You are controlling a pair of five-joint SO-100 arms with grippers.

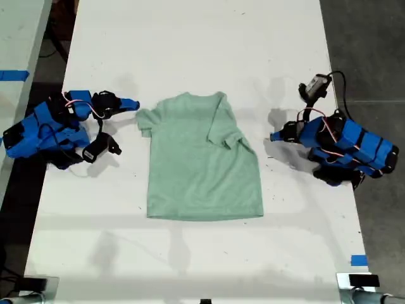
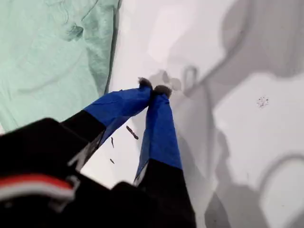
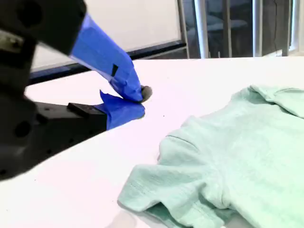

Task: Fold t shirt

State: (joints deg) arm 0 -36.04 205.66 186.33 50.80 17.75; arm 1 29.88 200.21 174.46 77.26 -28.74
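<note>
One sleeve of the t shirt is folded in; it lies flat mid-counter. My first pincer and my second pincer — both closed, empty — flank it. Next: the other sleeve.

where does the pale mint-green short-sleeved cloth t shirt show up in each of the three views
Exterior view: the pale mint-green cloth t shirt lies at the centre of the white table, between the two blue arms, one sleeve folded in.
First wrist view: its edge lies beside my shut first gripper.
Second wrist view: a flat sleeve and the collar, apart from my shut second gripper.
Shared landmark: the white table.
</note>
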